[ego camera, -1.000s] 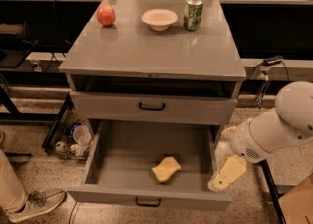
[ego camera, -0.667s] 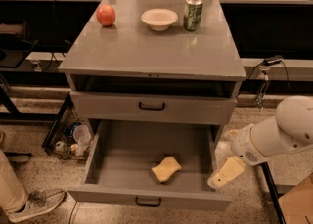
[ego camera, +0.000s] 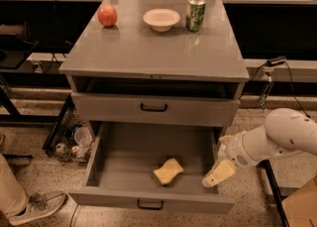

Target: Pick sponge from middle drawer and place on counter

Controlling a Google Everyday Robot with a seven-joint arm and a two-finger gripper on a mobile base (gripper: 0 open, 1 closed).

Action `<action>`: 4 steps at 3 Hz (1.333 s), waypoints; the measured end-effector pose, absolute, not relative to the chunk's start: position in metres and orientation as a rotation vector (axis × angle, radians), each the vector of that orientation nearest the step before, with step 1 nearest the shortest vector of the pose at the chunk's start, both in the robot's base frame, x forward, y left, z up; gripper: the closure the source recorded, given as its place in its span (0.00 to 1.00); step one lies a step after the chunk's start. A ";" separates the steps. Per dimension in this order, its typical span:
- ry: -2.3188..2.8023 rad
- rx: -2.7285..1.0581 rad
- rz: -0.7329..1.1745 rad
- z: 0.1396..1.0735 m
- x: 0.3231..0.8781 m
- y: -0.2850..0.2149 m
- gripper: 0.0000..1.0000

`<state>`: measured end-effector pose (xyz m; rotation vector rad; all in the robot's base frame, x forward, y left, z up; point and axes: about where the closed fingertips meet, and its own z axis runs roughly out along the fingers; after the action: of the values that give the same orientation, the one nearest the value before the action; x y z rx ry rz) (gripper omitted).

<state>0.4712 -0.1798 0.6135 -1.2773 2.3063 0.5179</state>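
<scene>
The pale yellow sponge (ego camera: 168, 171) lies flat on the floor of the open middle drawer (ego camera: 148, 157), right of centre and near the front wall. The gripper (ego camera: 218, 173), on a white arm coming in from the right, hangs over the drawer's right front corner, right of the sponge and apart from it. It holds nothing that I can see. The grey counter (ego camera: 153, 47) tops the cabinet above the drawers.
On the counter's far edge stand a red apple (ego camera: 107, 15), a white bowl (ego camera: 161, 19) and a green can (ego camera: 195, 14). The drawer above (ego camera: 153, 108) is shut. A wire bin of clutter (ego camera: 69, 139) sits left of the cabinet; a person's shoe (ego camera: 42, 206) is at lower left.
The arm has come down and slightly to the left; the gripper stays over the drawer's right front corner. The sponge has not moved.
</scene>
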 end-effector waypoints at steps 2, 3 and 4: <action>2.300 -1.197 0.496 0.523 0.523 -0.172 0.00; 2.308 -1.196 0.426 0.491 0.544 -0.162 0.00; 2.290 -1.224 0.345 0.470 0.564 -0.144 0.00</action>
<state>0.5636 -0.1440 0.4700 -1.2235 2.2900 0.3453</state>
